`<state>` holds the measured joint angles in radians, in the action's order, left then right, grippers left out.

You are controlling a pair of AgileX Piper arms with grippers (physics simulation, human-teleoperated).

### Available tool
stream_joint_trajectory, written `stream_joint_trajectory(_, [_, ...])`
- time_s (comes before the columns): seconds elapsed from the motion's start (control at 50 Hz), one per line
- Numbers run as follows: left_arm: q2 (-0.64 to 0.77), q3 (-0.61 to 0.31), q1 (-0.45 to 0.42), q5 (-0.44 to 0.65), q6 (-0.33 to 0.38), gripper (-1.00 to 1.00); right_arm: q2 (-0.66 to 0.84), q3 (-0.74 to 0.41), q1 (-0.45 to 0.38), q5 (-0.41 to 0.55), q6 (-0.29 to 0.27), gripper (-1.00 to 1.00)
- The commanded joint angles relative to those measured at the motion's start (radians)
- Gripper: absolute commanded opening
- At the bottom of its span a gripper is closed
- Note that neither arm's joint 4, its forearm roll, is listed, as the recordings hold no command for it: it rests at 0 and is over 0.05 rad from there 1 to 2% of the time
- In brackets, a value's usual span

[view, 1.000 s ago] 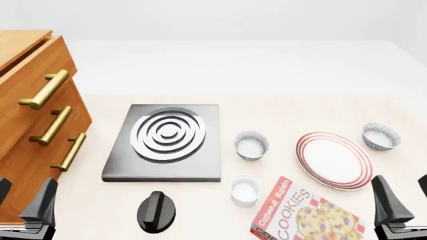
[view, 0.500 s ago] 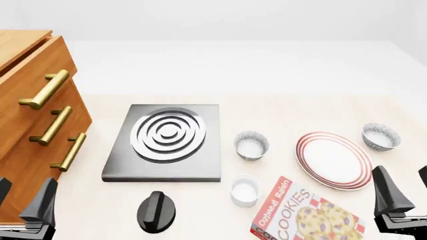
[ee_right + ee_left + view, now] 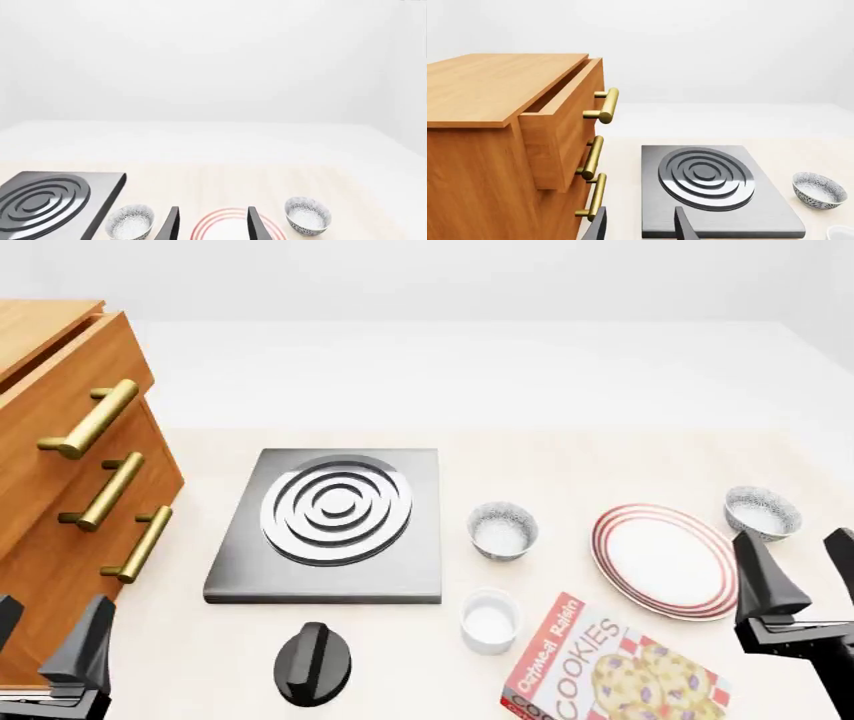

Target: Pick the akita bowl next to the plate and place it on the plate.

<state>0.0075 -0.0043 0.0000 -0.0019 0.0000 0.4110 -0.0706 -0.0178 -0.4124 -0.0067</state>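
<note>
Right pincer (image 3: 803, 565) open, near akita bowl (image 3: 762, 512) — beside plate (image 3: 666, 560)

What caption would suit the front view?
Open right gripper hangs near the red-ringed plate and speckled bowl.

Bright, even, shadowless, sharp renders
</note>
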Motion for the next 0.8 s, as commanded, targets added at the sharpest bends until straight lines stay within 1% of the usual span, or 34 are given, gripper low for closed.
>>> stream_joint_trajectory(0.02, [0.000,0.000,0.000,0.000,0.000,1.00,0.171,-0.008,0.006,-0.159,-0.017,1.00])
stream_joint_trajectory(0.16, [0.000,0.000,0.000,0.000,0.000,1.00,0.266,-0.020,0.020,-0.234,-0.022,1.00])
stream_joint_trajectory(0.48, [0.000,0.000,0.000,0.000,0.000,1.00,0.412,-0.060,0.050,-0.332,-0.018,1.00])
stream_joint_trajectory(0.5, [0.000,0.000,0.000,0.000,0.000,1.00,0.437,-0.063,0.053,-0.349,-0.020,1.00])
stream_joint_trajectory(0.8, [0.000,0.000,0.000,0.000,0.000,1.00,0.547,-0.118,0.080,-0.400,-0.019,1.00])
